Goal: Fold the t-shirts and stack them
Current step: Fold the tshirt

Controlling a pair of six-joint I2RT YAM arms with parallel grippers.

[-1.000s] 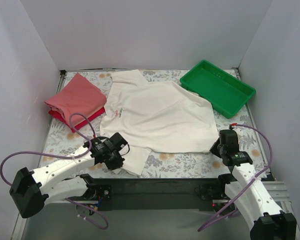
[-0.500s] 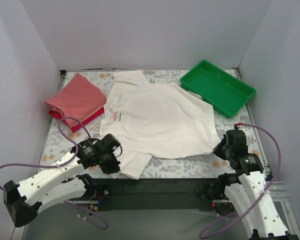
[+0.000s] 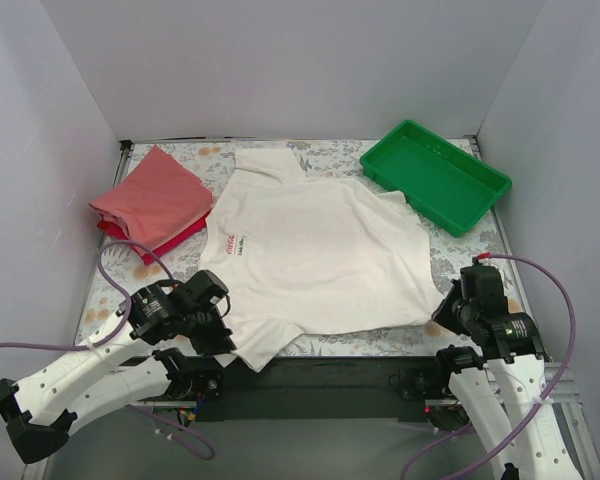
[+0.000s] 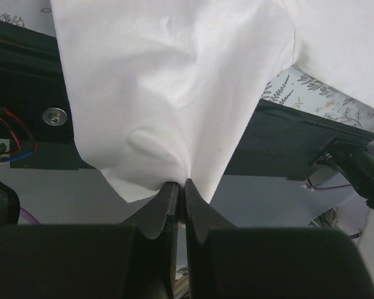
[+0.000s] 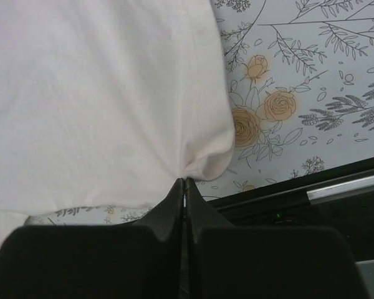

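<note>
A cream-white t-shirt [image 3: 320,245] lies spread over the middle of the table, a small red logo on its chest. My left gripper [image 3: 223,335] is shut on its near-left sleeve, and in the left wrist view the cloth [image 4: 174,93] bunches into the left gripper's [image 4: 178,184] pinched tips, hanging past the table's front edge. My right gripper [image 3: 443,312] is shut on the shirt's near-right corner; the right wrist view shows the hem [image 5: 202,159] puckered at the right gripper's [image 5: 184,180] closed tips. A folded salmon-pink t-shirt [image 3: 152,198] rests on a red one [image 3: 175,240] at the left.
A green plastic tray [image 3: 435,174] stands at the back right, close to the shirt's far hem corner. The floral tablecloth [image 3: 475,255] shows around the shirt. White walls close in the left, back and right sides. A black rail [image 3: 320,375] runs along the near edge.
Both grippers have drawn back toward the near edge with the shirt in them. The cream-white shirt has slid nearer and lies flatter, its logo now facing up more squarely.
</note>
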